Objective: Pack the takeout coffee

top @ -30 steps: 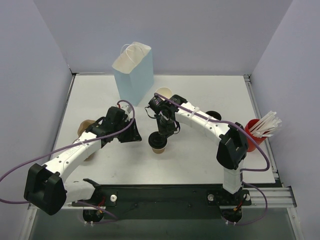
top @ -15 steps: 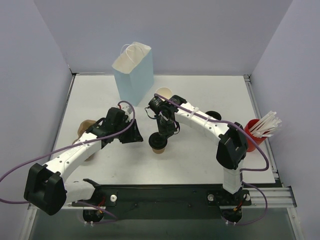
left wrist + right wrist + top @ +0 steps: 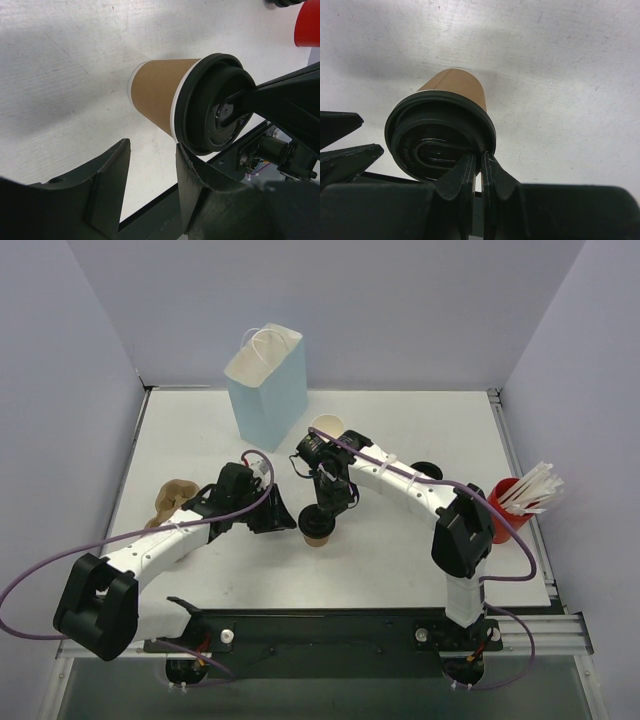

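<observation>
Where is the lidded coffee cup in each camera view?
Top external: coffee cup mid-table, beneath the right gripper.
Left wrist: coffee cup at centre, slightly right.
Right wrist: coffee cup centre-left, seen from its top.
Shared landmark: the shut right gripper touching the cup's black lid.

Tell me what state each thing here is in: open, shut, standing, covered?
takeout coffee: upright, black lid on.
right pincer: shut, tips at the black lid.
left pincer: open, beside the takeout coffee, not gripping it.
blue paper bag: upright, top open.
lidless cup: upright, uncovered.
red holder: upright, white sticks in it.
</observation>
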